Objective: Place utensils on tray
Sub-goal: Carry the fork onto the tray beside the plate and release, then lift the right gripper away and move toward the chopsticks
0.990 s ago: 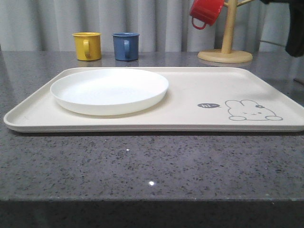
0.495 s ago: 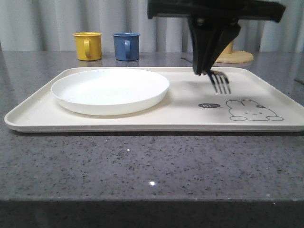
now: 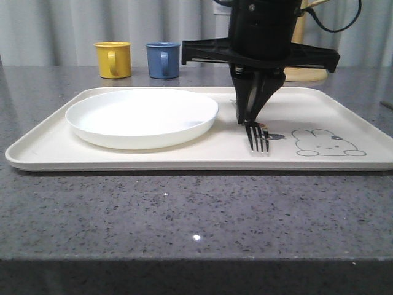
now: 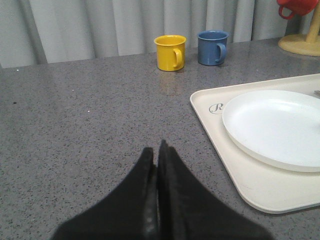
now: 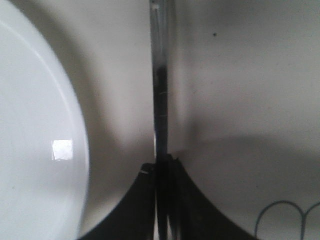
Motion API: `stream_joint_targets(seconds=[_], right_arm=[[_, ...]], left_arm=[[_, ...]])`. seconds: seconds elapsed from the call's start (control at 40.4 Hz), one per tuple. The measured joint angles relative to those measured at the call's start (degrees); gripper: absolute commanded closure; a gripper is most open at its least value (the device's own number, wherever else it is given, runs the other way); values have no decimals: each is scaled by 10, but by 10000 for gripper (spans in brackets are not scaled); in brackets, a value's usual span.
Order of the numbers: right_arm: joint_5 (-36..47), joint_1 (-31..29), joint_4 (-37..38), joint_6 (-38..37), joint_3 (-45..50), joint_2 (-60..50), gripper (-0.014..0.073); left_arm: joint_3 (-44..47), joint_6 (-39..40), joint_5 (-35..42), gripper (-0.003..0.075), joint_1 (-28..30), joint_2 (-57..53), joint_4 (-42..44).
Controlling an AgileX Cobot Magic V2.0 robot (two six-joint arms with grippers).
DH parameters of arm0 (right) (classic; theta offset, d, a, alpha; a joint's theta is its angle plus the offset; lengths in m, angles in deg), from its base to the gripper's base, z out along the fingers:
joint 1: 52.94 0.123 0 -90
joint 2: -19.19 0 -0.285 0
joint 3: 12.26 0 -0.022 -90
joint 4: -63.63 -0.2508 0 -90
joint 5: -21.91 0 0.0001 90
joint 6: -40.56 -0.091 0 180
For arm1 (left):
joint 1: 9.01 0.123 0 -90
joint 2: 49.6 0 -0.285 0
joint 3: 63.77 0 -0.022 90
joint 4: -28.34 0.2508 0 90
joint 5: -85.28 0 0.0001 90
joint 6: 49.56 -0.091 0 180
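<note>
My right gripper (image 3: 247, 118) is shut on a shiny metal fork (image 3: 257, 136) and holds it low over the cream tray (image 3: 184, 157), tines toward the tray's front edge, just left of the grey rabbit drawing (image 3: 326, 142). In the right wrist view the fork's handle (image 5: 160, 80) runs straight out from my shut gripper (image 5: 163, 161), beside the white plate (image 5: 35, 130). The round white plate (image 3: 142, 117) lies on the tray's left half. My left gripper (image 4: 156, 150) is shut and empty over bare grey counter, left of the tray (image 4: 235, 175).
A yellow mug (image 3: 113, 59) and a blue mug (image 3: 163, 59) stand at the back of the grey stone table. A wooden mug stand (image 3: 304, 72) is behind my right arm; a red mug (image 4: 297, 6) hangs on it.
My right arm has come in over the tray with the fork, then lowered it and moved it left and toward the front edge. The plate and mugs stayed put.
</note>
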Motion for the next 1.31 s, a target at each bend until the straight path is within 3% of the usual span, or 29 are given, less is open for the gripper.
stream_joint_targets(seconds=[0.247,0.594,0.841,1.039,1.312], right_arm=[[3,0,11,-1,0,7,513],[-4,0,7,-1,-13,13,296],[-72,0,34,4,-66,12,294],[-119,-4,24,53,-123,3,294],[-143,-96,-48,188,-145,-21,294]], left_arm=[[0,0,0,738,0,0,0],[0,0,0,738,0,0,0],[0,0,0,738,0,0,0],[0,0,0,738,0,0,0],[0,0,0,738,0,0,0]])
